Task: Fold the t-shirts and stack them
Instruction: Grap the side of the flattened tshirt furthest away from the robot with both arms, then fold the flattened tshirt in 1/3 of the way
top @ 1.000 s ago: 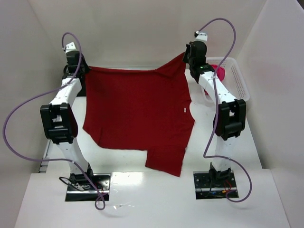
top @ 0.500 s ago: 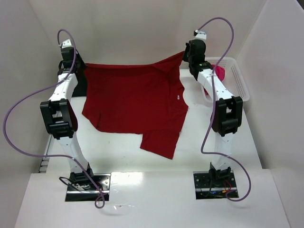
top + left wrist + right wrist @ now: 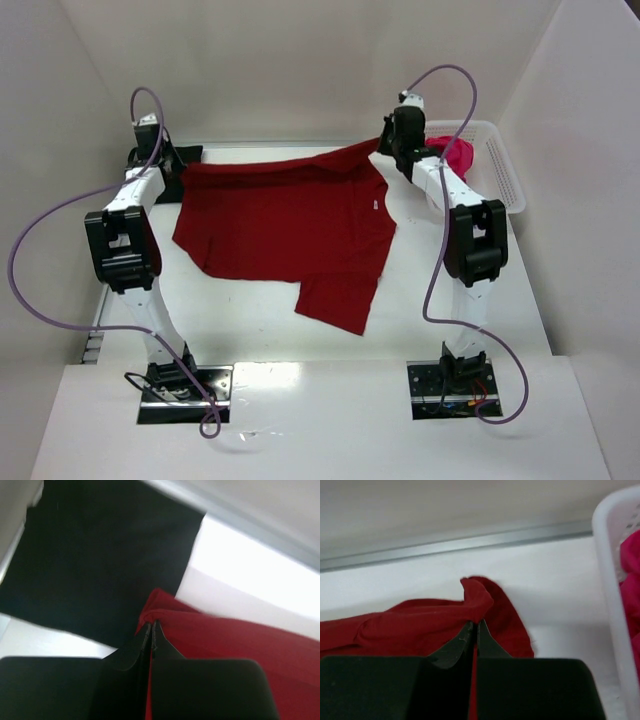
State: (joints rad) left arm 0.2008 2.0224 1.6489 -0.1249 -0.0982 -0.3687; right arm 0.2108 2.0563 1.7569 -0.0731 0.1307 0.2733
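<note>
While both arms reach toward the far edge of the white table [image 3: 250,320], the dark crimson red cloth t-shirt [image 3: 285,225] lies spread across it between them, one sleeve trailing toward the near side. The left tool [image 3: 151,629] is clamped on the shirt's far-left corner, a pinch of red cloth between its fingers, just beside the black cloth t-shirt [image 3: 100,555]. The right tool [image 3: 476,626] is pinched onto the far-right corner, cloth bunched at its tips, near the white plastic lattice basket [image 3: 612,605] that holds the bright magenta-pink cloth t-shirt [image 3: 632,575].
</note>
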